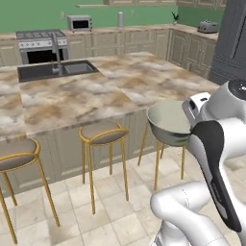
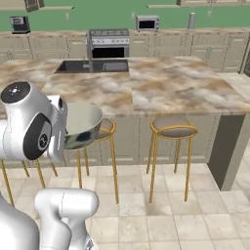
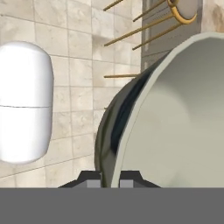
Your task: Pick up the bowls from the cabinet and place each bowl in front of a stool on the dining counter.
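My gripper [image 3: 110, 180] is shut on the rim of one bowl [image 3: 175, 131], which is cream inside and grey-green outside. The rim stands between the two fingertips. The bowl [image 1: 168, 122] hangs in the air in front of the near edge of the dining counter [image 1: 96, 91], above a stool whose orange legs [image 1: 157, 168] show beneath it. From the right base view the bowl [image 2: 83, 124] hangs beside my forearm, next to a stool [image 2: 105, 128], with another stool [image 2: 173, 127] further right. Two more stools [image 1: 102, 133] [image 1: 17, 154] stand to the left. The cabinet is out of view.
The counter holds a dark sink [image 1: 55, 71] with a steel tap [image 1: 57, 53]. Behind it runs a wall counter with a stove [image 1: 41, 45], microwave [image 1: 79, 22] and toaster [image 1: 207, 26]. A dark tall unit [image 1: 230, 38] stands at the right. The floor is tiled.
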Controlling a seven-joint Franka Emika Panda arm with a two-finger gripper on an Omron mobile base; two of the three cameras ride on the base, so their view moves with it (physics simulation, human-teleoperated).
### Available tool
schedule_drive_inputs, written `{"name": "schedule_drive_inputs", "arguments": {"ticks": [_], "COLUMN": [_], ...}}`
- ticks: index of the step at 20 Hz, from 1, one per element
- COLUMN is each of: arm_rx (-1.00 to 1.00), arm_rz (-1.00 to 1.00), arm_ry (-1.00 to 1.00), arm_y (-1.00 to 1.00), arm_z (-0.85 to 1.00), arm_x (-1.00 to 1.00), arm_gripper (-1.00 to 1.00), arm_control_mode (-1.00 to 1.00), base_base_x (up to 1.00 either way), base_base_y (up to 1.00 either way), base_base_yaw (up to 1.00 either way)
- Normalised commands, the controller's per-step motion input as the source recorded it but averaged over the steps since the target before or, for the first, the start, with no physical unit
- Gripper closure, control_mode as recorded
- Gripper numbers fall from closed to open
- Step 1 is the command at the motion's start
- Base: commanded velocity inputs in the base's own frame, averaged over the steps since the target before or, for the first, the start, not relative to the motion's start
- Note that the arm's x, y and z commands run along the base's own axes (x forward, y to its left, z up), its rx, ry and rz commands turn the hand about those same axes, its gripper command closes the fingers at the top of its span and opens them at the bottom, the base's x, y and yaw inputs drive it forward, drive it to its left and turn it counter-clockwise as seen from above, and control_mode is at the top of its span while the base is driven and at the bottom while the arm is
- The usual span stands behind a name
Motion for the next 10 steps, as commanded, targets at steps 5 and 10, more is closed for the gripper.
{"name": "schedule_drive_inputs", "arguments": {"ticks": [5, 10], "arm_rx": [0.0, 0.0], "arm_rz": [0.0, 0.0], "arm_ry": [0.0, 0.0], "arm_y": [0.0, 0.0], "arm_z": [0.0, 0.0], "arm_x": [0.0, 0.0], "arm_gripper": [1.0, 1.0], "arm_control_mode": [1.0, 1.0], "base_base_x": [0.74, 0.5], "base_base_y": [0.0, 0.09], "base_base_yaw": [0.06, 0.01]}}
